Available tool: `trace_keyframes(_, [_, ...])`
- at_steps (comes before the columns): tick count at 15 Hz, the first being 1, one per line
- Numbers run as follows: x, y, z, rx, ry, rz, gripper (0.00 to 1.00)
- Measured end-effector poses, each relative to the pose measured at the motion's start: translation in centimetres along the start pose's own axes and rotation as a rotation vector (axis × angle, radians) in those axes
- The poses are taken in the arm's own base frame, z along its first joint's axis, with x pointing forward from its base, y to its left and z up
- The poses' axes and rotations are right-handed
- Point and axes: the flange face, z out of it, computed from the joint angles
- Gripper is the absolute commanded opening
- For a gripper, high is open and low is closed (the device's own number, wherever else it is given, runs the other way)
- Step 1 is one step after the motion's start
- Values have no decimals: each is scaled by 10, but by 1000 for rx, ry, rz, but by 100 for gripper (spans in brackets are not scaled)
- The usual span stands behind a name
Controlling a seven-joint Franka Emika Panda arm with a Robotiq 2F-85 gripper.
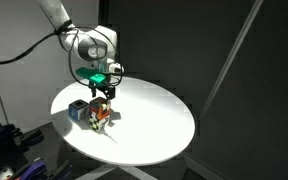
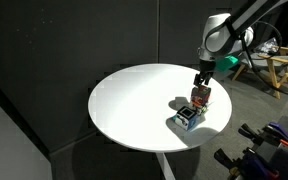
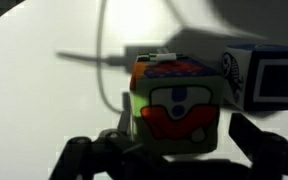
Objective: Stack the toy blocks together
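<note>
Round white table against a dark backdrop. At its left part in an exterior view sat the blue and white cube, and just to its right the orange-red cube, the two close together near the table's edge. End effector directly above the orange-red cube, pointing straight down. The arm came in from the upper left and bent down at the wrist. The exterior views showed the jaws open. The wrist view agreed: dark fingers stood wide apart, one to each side of the orange-red cube, gripping nothing. That view also showed its picture face, white and orange-red under a multicoloured top, with the blue and white cube just beside it to the right. From the opposite side, in an exterior view, the blue and white cube lay nearer the rim, the orange-red cube behind it. Third cube: could not make it out for certain.
</note>
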Motion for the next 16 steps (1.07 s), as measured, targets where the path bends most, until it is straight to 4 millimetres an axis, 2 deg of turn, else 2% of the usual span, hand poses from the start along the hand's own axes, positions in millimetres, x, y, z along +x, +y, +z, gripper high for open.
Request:
trace_keyframes(8, [-1,-9,-29,-2,8,-20,100])
trace_keyframes(16, [-12,-38,-70,-20,-42,-100,100])
